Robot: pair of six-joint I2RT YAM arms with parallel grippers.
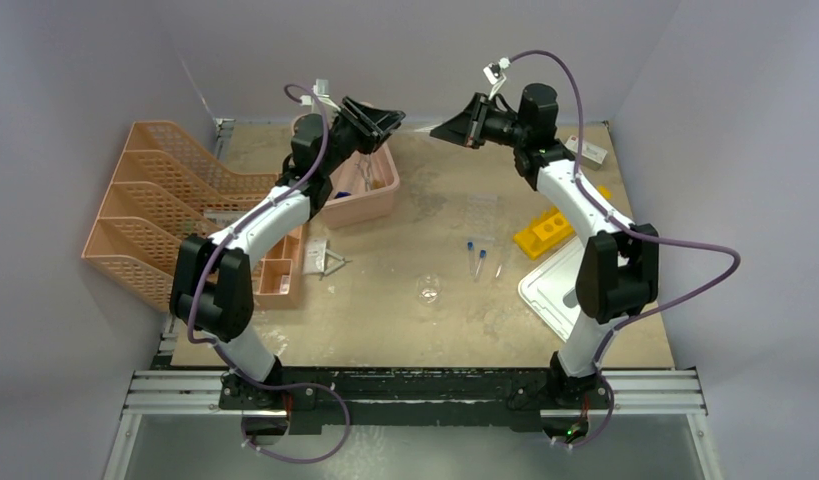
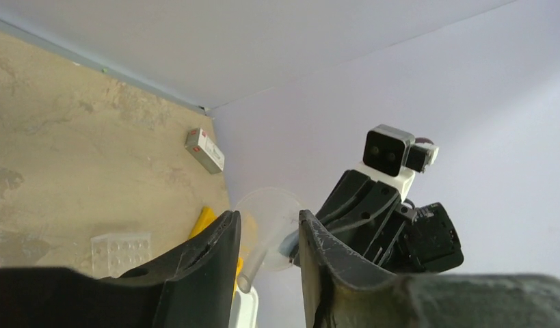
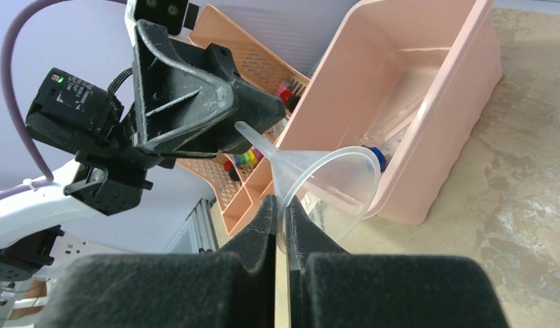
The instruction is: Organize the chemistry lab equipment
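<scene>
I have the clear plastic funnel (image 3: 331, 181) raised in mid-air between both arms, near the pink plastic bin (image 3: 434, 123) and well off the desk (image 1: 385, 300). My right gripper (image 3: 282, 205) is clenched on the funnel's thin rim, which leaves the narrow stem pointing towards the left gripper (image 2: 267, 217). Its fingers flank the stem, but I cannot tell whether they are pinching it. I judge this a handover, so the left arm can stow the funnel on its own side.
</scene>
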